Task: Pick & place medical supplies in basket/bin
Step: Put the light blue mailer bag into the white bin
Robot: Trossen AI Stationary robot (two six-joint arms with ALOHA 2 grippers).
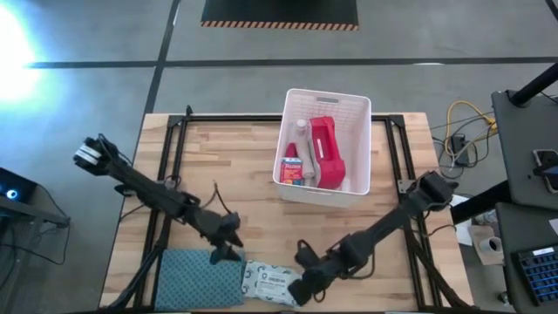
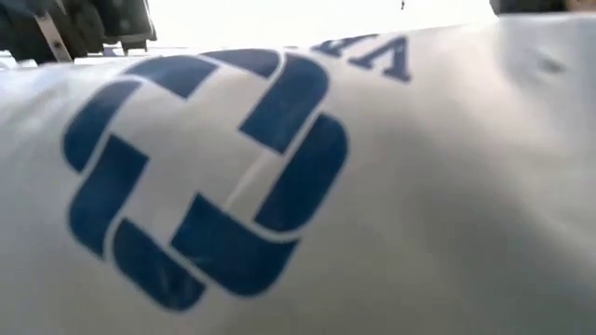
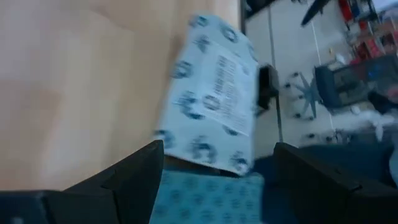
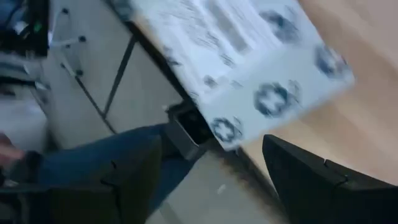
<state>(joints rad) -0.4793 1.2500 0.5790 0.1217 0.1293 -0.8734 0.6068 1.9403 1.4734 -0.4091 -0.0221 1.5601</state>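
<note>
Wooden table (image 1: 235, 166), near edge: wipes packet (image 1: 270, 281), soft, light, slippery film, beside cloth (image 1: 199, 277). My right gripper (image 1: 301, 288) gapes wide; pinch its short end. Bin (image 1: 353, 112) well apart.

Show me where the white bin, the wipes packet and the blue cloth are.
Bin (image 1: 362, 153): high view, on its right wall.
Wipes packet (image 1: 268, 281): high view, on the middle of its printed top.
Cloth (image 1: 196, 279): high view, on the middle of its patterned surface.
</note>
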